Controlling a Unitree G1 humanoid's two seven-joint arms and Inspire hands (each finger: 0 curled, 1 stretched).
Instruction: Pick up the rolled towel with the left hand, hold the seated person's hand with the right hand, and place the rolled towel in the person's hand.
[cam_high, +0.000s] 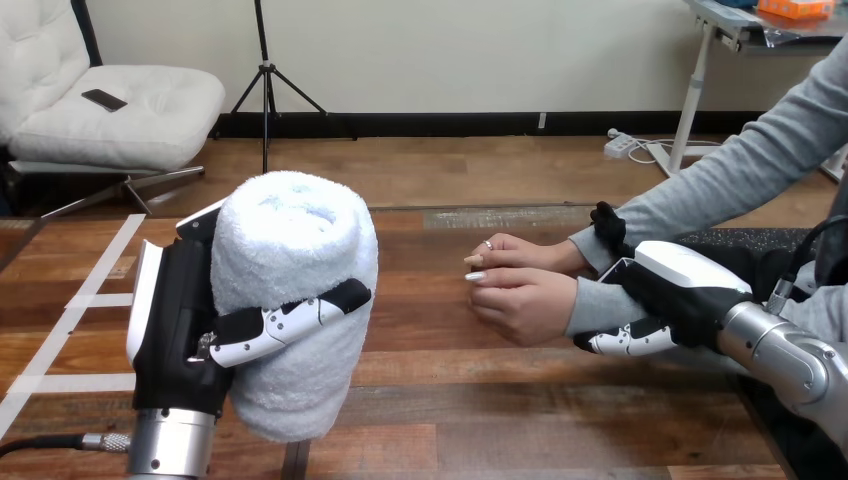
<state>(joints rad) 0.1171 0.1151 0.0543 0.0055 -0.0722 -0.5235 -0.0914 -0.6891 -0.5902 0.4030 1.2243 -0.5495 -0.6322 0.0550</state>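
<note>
rolled towel (295, 290): qty 1, upright, above table (450, 400), view's left.
L hand (175, 320): fingers wrapped round rolled towel.
R hand (685, 285): fingers curled round person's wrist (600, 305).
person's hands (525, 300): qty 2, touching, mid-table.

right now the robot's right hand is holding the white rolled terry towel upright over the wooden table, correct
No, it is the left hand that holds the white rolled terry towel upright over the wooden table; the head view shows this.
</note>
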